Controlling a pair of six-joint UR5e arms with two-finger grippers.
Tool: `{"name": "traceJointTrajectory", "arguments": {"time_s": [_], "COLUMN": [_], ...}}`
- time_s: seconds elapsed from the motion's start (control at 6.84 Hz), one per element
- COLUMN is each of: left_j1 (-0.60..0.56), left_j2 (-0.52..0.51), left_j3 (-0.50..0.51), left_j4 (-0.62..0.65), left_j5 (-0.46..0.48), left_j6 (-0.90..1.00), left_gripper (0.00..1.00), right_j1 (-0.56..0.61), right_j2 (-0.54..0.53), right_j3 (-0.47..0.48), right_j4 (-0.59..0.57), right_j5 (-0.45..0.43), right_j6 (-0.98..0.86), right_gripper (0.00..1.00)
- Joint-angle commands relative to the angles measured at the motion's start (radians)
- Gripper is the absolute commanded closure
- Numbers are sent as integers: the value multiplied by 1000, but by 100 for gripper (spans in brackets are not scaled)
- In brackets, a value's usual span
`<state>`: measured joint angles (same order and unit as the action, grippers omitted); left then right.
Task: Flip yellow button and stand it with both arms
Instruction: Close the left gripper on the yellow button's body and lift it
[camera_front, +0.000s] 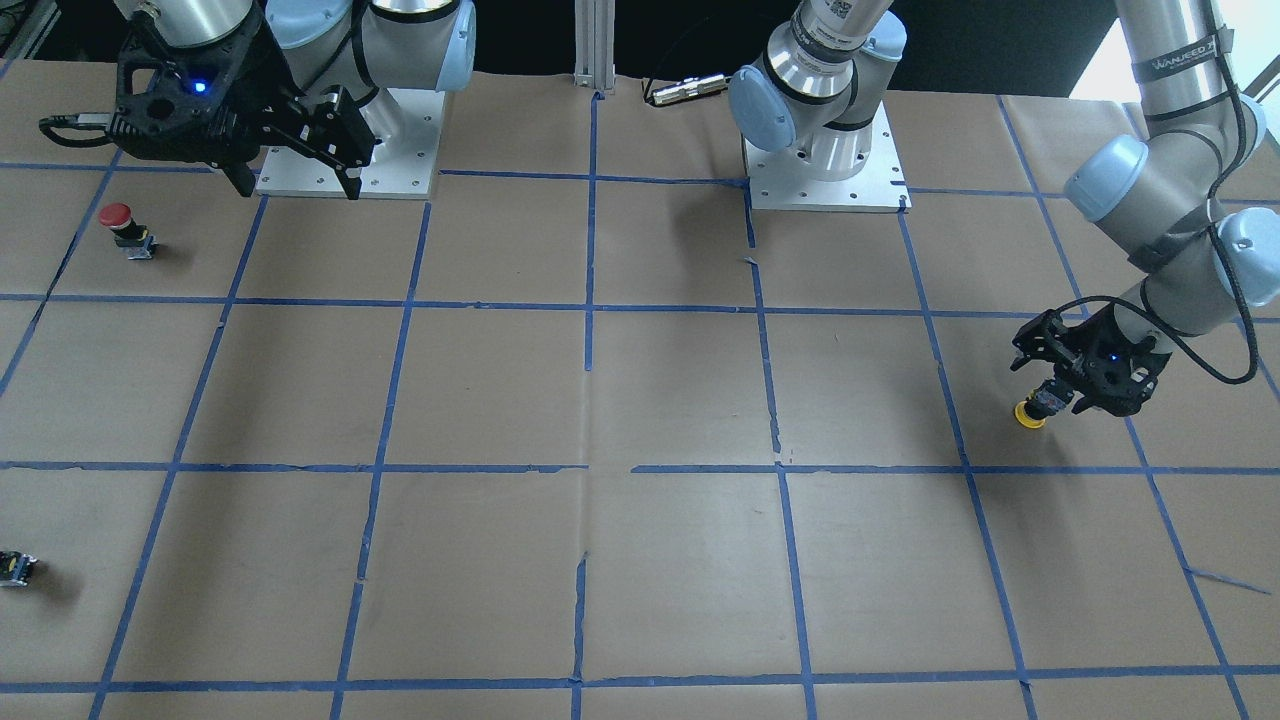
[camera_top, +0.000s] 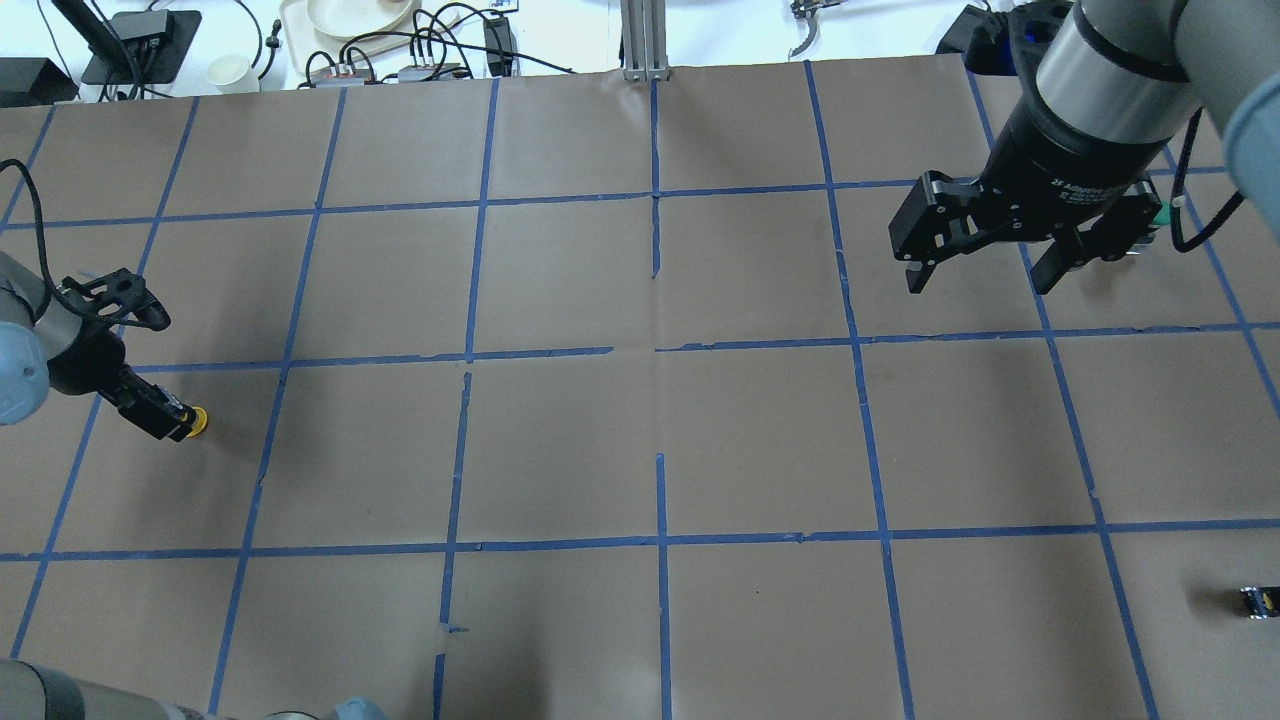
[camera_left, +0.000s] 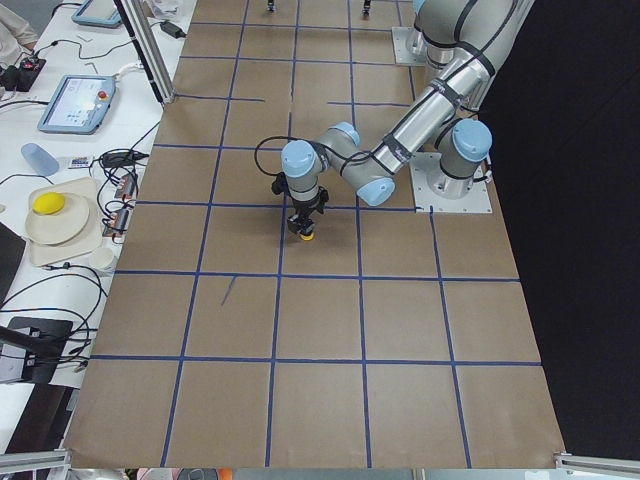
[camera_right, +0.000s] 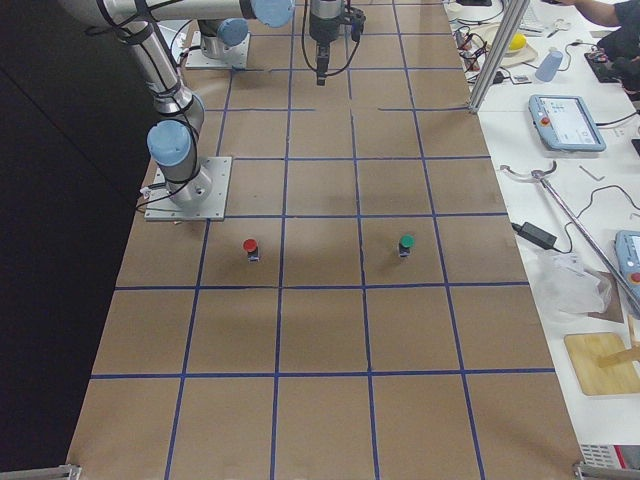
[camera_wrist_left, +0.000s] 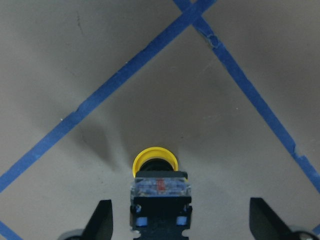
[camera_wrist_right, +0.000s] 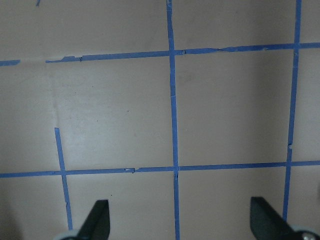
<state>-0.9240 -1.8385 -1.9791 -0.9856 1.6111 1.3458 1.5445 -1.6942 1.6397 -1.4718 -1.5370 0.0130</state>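
Yellow button (camera_wrist_left: 154, 161) cap-down; red button (camera_front: 120, 222) well apart.

Probably a robotics lab: tape-gridded table (camera_left: 320, 320), teach pendant (camera_left: 78, 102) on side bench.

bright, even light — soft shadows

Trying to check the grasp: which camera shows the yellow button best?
Left wrist-mounted: the yellow button is close up, cap and body clear, between the left gripper's open fingers. Front-facing and overhead show it small, partly behind the gripper; exterior left shows a speck; the others, nothing.
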Motion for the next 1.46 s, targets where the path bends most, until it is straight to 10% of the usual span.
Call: {"name": "traceJointTrajectory", "arguments": {"time_s": [0.0, 0.44, 0.88, 1.32], "left_j1": [-3, -3, -7, -6], "left_j2": [-2, 1, 50, 198], "left_j3": [5, 9, 23, 36], "left_j4": [1, 24, -34, -471], "left_j5": [3, 4, -113, -494], "left_j6": [10, 19, 18, -58], "left_gripper": [34, 95, 98, 98], "right_j1": [0, -1, -7, -20], "right_j2": [2, -4, 1, 8], "right_j3": [2, 0, 3, -6], "right_j4": [14, 13, -2, 8], "right_j5": [6, 5, 3, 132], "right_j6": [2, 2, 1, 63], "right_gripper": [0, 0, 0, 0]}}
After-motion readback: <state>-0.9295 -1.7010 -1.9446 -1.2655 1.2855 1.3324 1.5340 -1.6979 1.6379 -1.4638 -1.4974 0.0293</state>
